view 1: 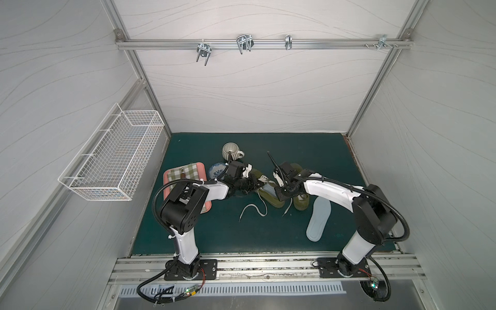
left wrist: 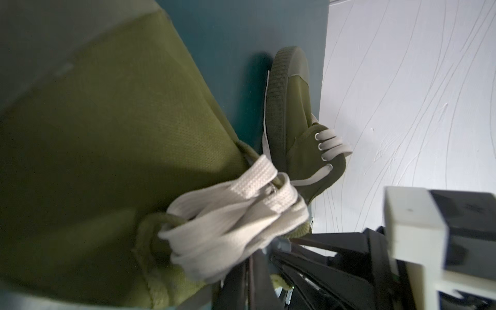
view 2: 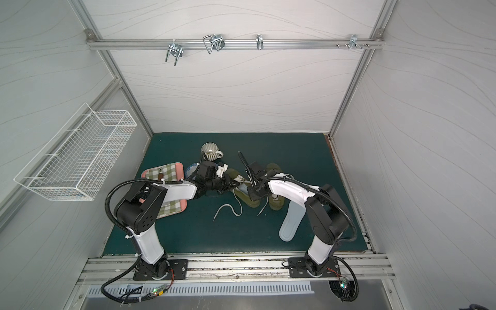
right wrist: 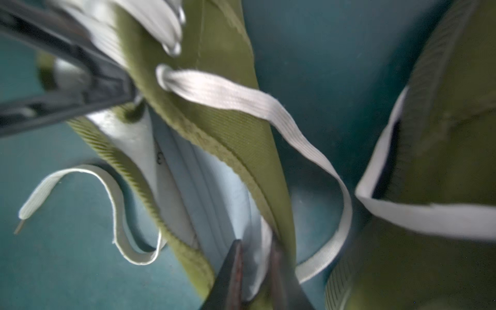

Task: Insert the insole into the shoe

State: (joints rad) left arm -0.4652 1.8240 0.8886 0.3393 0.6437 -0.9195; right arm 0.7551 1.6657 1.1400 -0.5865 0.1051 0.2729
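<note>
Both busy: my left claw clamps shoe; right claw, narrow, straddles soft, bendy insole; grip unclear; pinch heel, 6 o'clock.

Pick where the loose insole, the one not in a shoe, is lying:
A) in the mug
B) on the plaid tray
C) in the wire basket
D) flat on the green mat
D: in both top views the pale insole lies flat on the bare green mat, well away from the tray, basket and mug.
</note>
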